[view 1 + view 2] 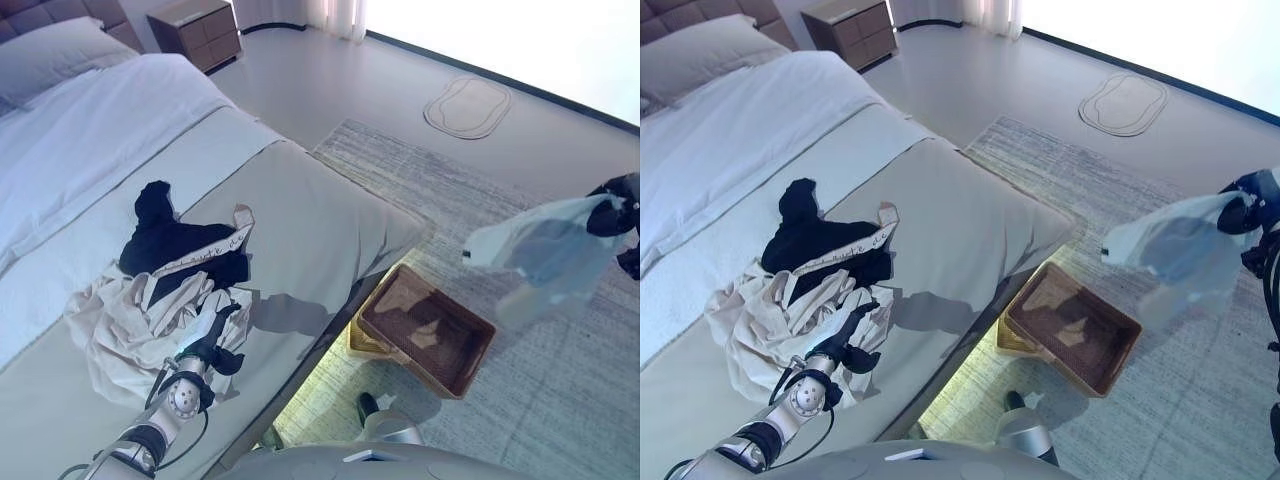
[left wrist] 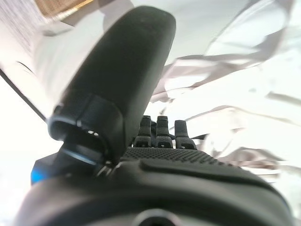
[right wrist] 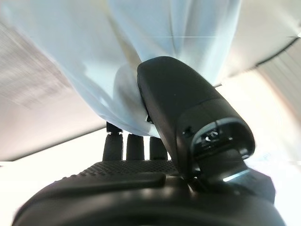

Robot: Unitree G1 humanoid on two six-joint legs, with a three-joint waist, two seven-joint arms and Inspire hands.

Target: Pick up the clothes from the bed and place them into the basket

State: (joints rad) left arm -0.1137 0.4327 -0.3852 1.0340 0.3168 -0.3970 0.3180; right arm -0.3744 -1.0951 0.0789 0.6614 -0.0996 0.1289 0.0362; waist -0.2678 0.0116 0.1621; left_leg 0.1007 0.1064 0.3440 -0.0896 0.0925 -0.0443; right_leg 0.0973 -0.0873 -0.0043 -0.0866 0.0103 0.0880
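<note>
Two garments lie heaped on the bed (image 1: 330,230): a cream one (image 1: 120,330) and, beyond it, a black one (image 1: 165,245). The left hand (image 1: 212,345) hovers above the cream cloth, open. Past the bed's edge the basket (image 1: 430,330) sits on the rug (image 1: 560,380). Farther right, the right hand (image 1: 615,215) holds a pale blue garment (image 1: 545,250) aloft, pinched between thumb and fingers (image 3: 127,146).

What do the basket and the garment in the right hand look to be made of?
The basket looks like woven wicker or rattan: brown, matte, with a textured weave. The garment in the right hand seems thin, light cloth, pale blue, hanging in soft folds; the exact fibre cannot be told.
</note>
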